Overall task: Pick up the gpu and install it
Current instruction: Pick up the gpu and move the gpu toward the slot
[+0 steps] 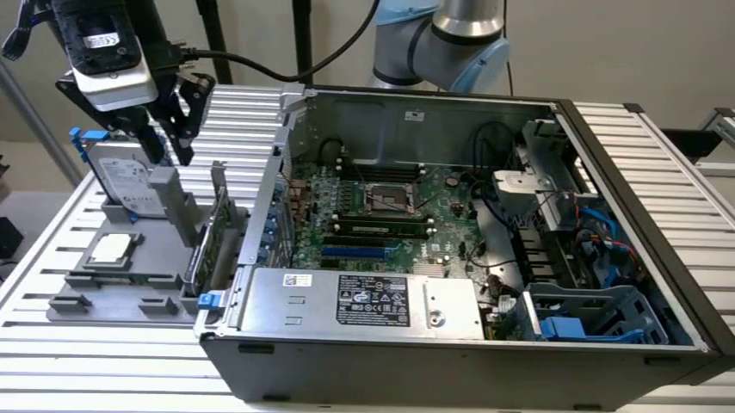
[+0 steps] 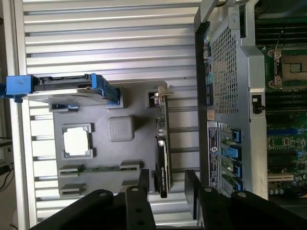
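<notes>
Hard drive (image 1: 120, 182) upright at far end of grey holder (image 1: 155, 262). Gripper (image 1: 169, 142) hovers above holder, jaws apart, nothing held. Gpu (image 1: 213, 231) stands on edge in holder slot, untouched, just beside open computer case (image 1: 402, 370). Motherboard (image 1: 391, 215) inside case.

Silver arm (image 1: 466, 17), pale-blue joint caps (image 1: 497, 53); black hand (image 1: 169, 136), black cable (image 1: 348, 40).

We're looking at a robotics lab bench: ribbed aluminium table (image 1: 643, 146), an opened computer case (image 1: 460, 361) with its motherboard (image 1: 448, 194) bare, a grey parts fixture (image 1: 115, 284) on the exterior view's left, robot arm (image 1: 460, 43) at the far side.
</notes>
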{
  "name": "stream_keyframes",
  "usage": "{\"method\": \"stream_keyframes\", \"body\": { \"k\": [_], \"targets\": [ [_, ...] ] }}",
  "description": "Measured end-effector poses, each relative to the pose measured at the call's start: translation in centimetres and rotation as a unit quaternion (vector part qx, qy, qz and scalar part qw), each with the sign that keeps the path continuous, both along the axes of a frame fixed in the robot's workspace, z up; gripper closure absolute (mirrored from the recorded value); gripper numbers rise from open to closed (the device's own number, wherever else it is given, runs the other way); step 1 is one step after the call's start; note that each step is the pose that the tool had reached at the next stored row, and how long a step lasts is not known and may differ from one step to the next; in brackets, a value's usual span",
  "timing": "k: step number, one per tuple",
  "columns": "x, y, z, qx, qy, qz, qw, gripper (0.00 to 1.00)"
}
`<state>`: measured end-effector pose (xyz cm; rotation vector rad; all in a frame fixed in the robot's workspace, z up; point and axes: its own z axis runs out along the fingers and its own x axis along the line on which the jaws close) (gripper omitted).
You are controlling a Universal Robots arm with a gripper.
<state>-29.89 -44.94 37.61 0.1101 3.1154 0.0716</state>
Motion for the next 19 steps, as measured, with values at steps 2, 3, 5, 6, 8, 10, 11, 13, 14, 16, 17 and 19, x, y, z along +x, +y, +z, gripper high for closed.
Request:
{"method": "stream_keyframes", "body": {
  "k": [2, 3, 5, 6, 8, 10, 11, 13, 14, 16, 17, 19],
  "targets": [
    [0.0, 0.00, -0.20, 0.0000, 0.0003, 0.000, 1.0000, 0.00],
    [0.0, -0.01, -0.38, 0.0001, 0.0003, 0.000, 1.0000, 0.00],
    [0.0, -0.05, -0.74, 0.0001, 0.0004, 0.000, 1.0000, 0.00],
    [0.0, -0.07, -0.92, 0.0001, 0.0003, 0.000, 1.0000, 0.00],
    [0.0, -0.11, -1.29, 0.0001, 0.0004, 0.000, 1.0000, 0.00],
    [0.0, -0.15, -1.65, 0.0001, 0.0004, 0.000, 1.0000, 0.00],
    [0.0, -0.17, -1.83, 0.0001, 0.0004, 0.000, 1.0000, 0.00],
    [0.0, -0.21, -2.20, 0.0001, 0.0003, 0.000, 1.0000, 0.00],
    [0.0, -0.23, -2.38, 0.0001, 0.0004, 0.000, 1.0000, 0.00],
    [0.0, -0.28, -2.75, 0.0001, 0.0003, 0.000, 1.0000, 0.00],
    [0.0, -0.31, -2.92, 0.0001, 0.0003, 0.000, 1.0000, 0.00],
    [0.0, -0.37, -3.30, 0.0001, 0.0003, 0.000, 1.0000, 0.00]
  ]
}}
